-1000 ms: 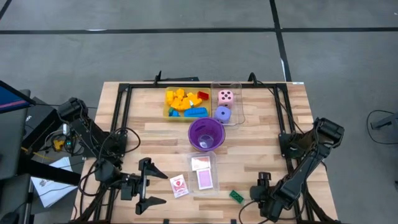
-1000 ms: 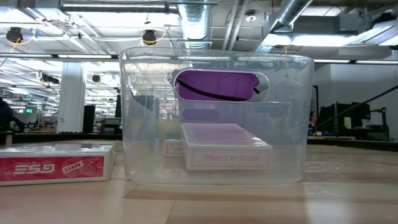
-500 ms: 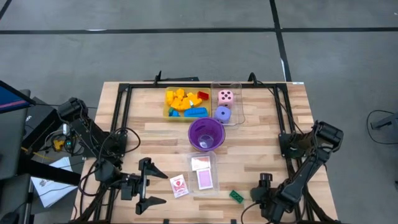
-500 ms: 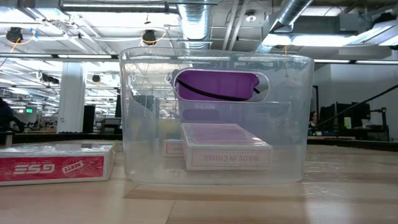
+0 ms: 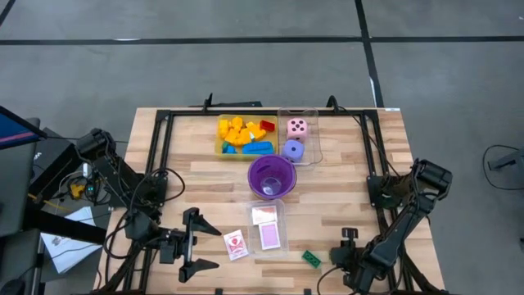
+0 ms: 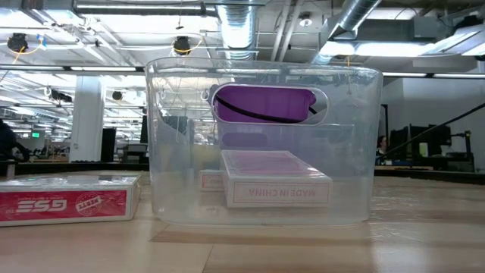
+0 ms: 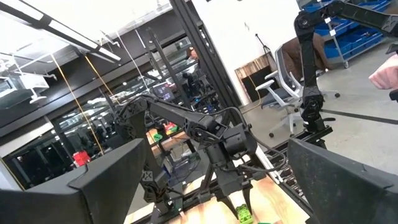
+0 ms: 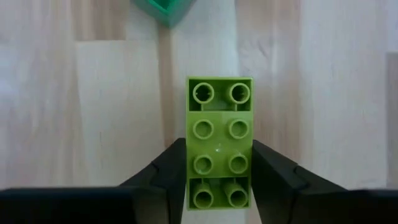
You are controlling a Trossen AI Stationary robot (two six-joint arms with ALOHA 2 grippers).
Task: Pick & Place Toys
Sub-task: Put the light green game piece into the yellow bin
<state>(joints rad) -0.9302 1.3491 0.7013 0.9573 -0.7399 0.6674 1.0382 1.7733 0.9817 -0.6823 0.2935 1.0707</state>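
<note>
A: Surface?
B: Wooden table [image 5: 205, 188], black frame; open workshop behind.
A: Near edge?
B: Right gripper [image 8: 219, 171], near right, fingers pressed on the flanks of a light green brick [image 8: 219, 149], apparently gripping it for lifting. A dark green brick [image 5: 310, 259] lies just left. Left gripper [image 5: 199, 246], near left, spread and idle. Card pack [image 5: 235, 244] beside a clear tray [image 5: 282, 228] holding two more.
A: Middle?
B: Purple cup [image 5: 271, 177].
A: Far?
B: Yellow tray [image 5: 218, 141], sorted bricks; dice [image 5: 296, 128] alongside.
</note>
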